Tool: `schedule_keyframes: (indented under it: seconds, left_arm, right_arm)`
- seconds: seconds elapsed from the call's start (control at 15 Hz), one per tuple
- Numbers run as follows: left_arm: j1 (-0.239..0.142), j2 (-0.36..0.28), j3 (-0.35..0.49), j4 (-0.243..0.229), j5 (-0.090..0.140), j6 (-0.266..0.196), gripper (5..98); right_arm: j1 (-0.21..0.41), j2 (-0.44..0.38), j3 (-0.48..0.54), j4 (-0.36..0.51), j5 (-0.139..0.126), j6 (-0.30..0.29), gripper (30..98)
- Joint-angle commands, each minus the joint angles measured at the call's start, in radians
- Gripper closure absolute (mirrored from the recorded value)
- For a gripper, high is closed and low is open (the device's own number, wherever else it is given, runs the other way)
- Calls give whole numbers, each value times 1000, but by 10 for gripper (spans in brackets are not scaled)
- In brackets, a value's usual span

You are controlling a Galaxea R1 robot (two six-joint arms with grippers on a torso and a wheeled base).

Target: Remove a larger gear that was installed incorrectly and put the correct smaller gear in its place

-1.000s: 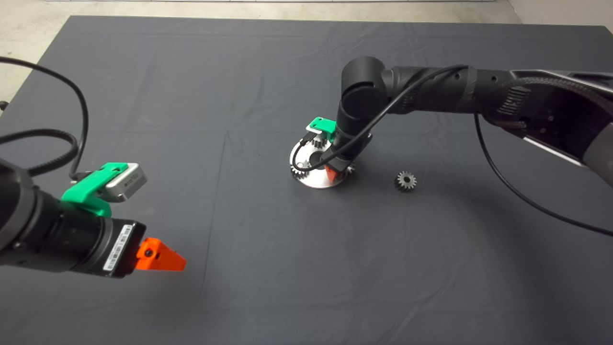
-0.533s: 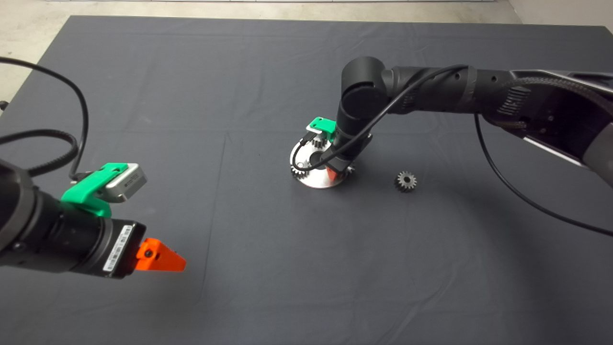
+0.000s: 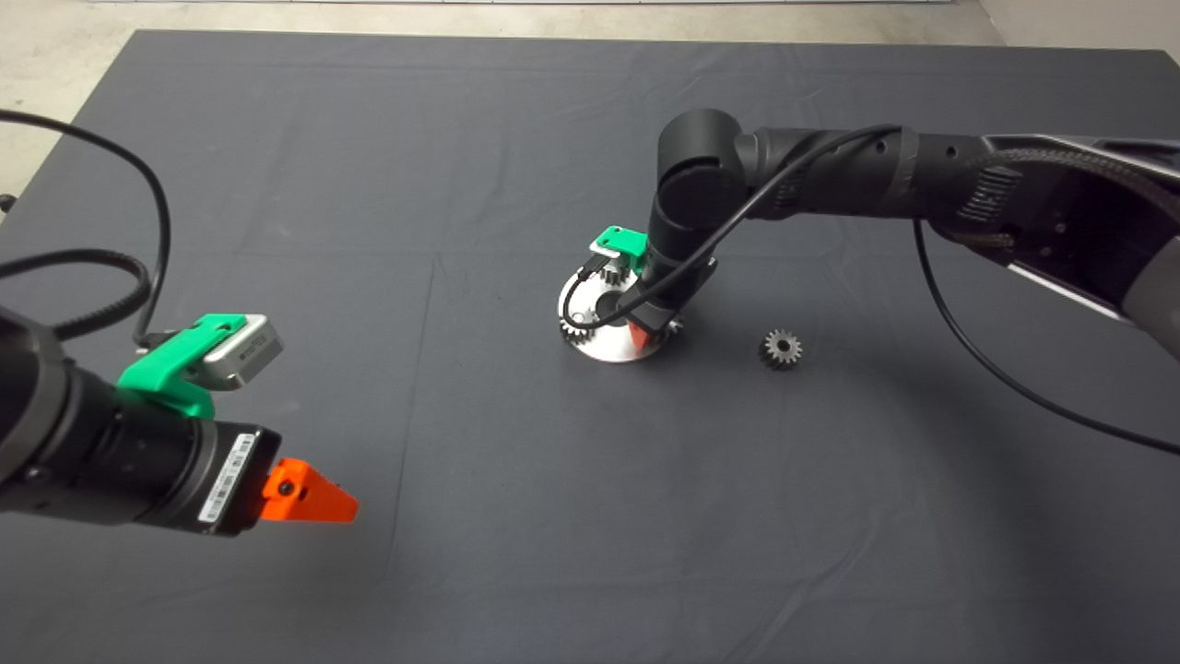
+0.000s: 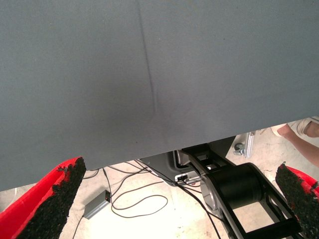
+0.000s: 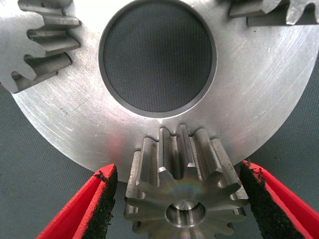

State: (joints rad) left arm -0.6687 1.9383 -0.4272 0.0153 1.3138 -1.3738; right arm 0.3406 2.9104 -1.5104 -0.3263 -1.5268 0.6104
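A round silver plate (image 3: 599,349) with a centre hole lies mid-mat. My right gripper (image 3: 639,334) points down over its near right edge. In the right wrist view the larger gear (image 5: 184,199), with long bright teeth, sits on the plate (image 5: 259,99). My right gripper (image 5: 177,169) is open, its pads (image 5: 105,199) close on either side of that gear. In the head view the gripper mostly hides the gear. The smaller gear (image 3: 781,349), dark with a centre hole, lies flat on the mat to the right of the plate. My left gripper (image 3: 309,493) is open and empty at the lower left.
Two lighter silver gears (image 5: 40,40) (image 5: 269,12) sit on the plate's other sides, around the hole (image 5: 157,55). The right arm's cable loops over the plate (image 3: 576,304). The left wrist view shows the mat's edge, floor cables and a person's leg (image 4: 299,132).
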Motion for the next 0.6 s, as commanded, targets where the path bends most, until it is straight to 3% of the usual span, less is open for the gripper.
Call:
schedule_keyframes:
  seconds: [0.0,0.53]
  left_arm:
    - [-12,-11,13,-11,-2,4,54]
    - [-12,-20,14,-11,-2,5,54]
  right_arm:
    - [15,-12,1,44,-87,2,632]
    - [15,-18,1,46,-90,-1,636]
